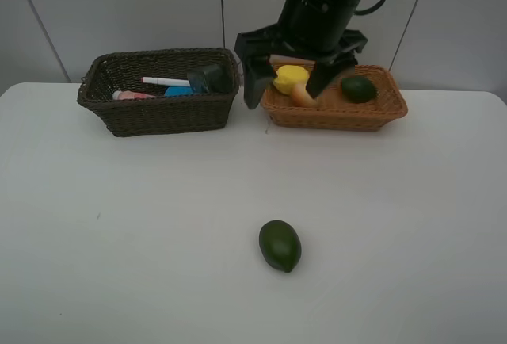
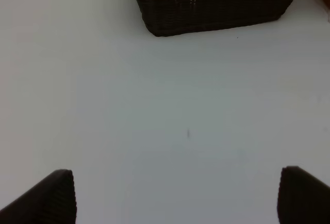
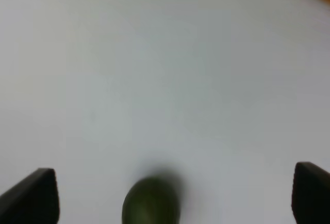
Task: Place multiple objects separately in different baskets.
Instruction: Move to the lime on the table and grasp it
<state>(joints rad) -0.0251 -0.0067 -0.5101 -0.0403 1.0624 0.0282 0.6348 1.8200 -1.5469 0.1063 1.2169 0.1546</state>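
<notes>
While no lettering is legible anywhere, the dark brown wicker basket [image 1: 158,94] holds a white marker [image 1: 166,82], a pink bottle [image 1: 131,95] and a dark grey bottle [image 1: 210,78]. The shallow tan basket [image 1: 337,110] holds a lemon [image 1: 290,79] and a whole avocado [image 1: 359,88]. A smooth green avocado [image 1: 280,245] lies alone on the white table [image 1: 119,241]. Both grippers [image 2: 175,193] [image 3: 175,195] stand wide apart, holding nothing.
</notes>
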